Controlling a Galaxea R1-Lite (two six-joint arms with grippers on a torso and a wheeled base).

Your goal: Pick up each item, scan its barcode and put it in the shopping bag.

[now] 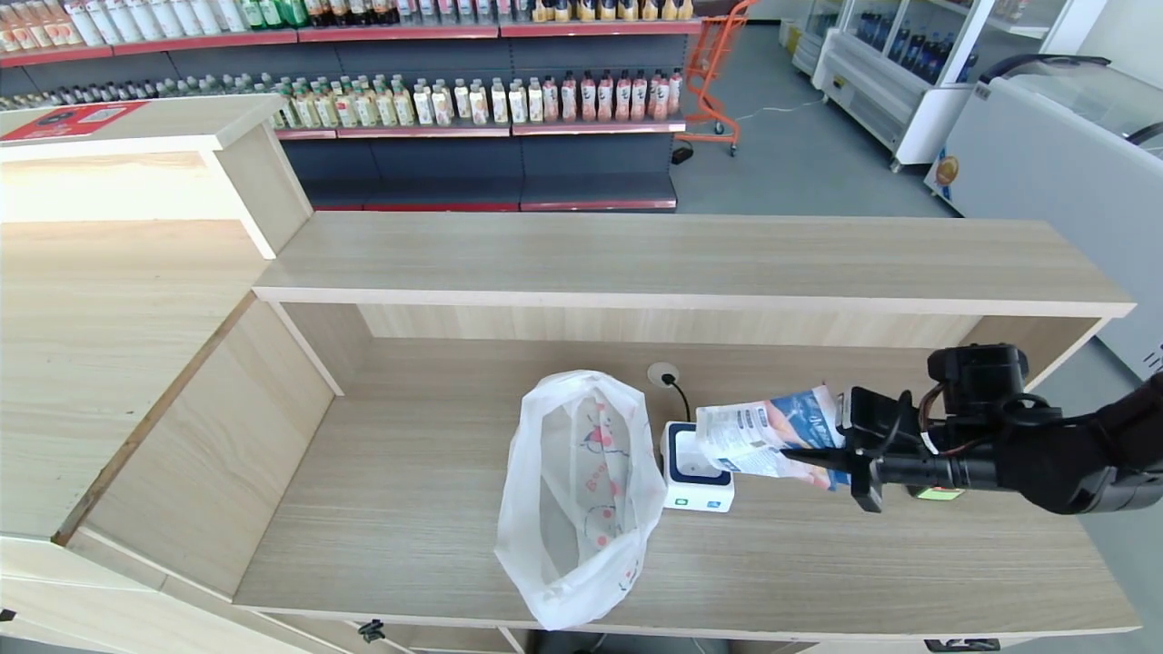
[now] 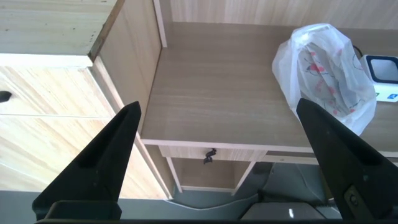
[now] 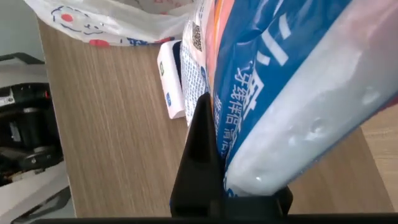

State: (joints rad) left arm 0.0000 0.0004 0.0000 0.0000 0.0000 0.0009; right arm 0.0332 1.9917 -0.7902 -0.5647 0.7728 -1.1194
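Note:
My right gripper (image 1: 822,459) is shut on a blue and white packet (image 1: 768,432), holding it flat just above the white barcode scanner (image 1: 698,468) on the counter. The right wrist view has the packet (image 3: 292,93) close up, pressed against a black finger (image 3: 202,162), with the scanner (image 3: 169,78) beyond it. A white plastic shopping bag (image 1: 581,495) stands open to the left of the scanner, and is also in the left wrist view (image 2: 326,65). My left gripper (image 2: 217,155) is open, held off the counter's near edge, with nothing between its fingers (image 2: 102,162).
The work surface is a recessed wooden counter (image 1: 409,509) with a raised shelf (image 1: 690,259) behind and a side wall on the left. A black cable (image 1: 680,392) runs from the scanner to a grommet. Store shelves with bottles stand beyond.

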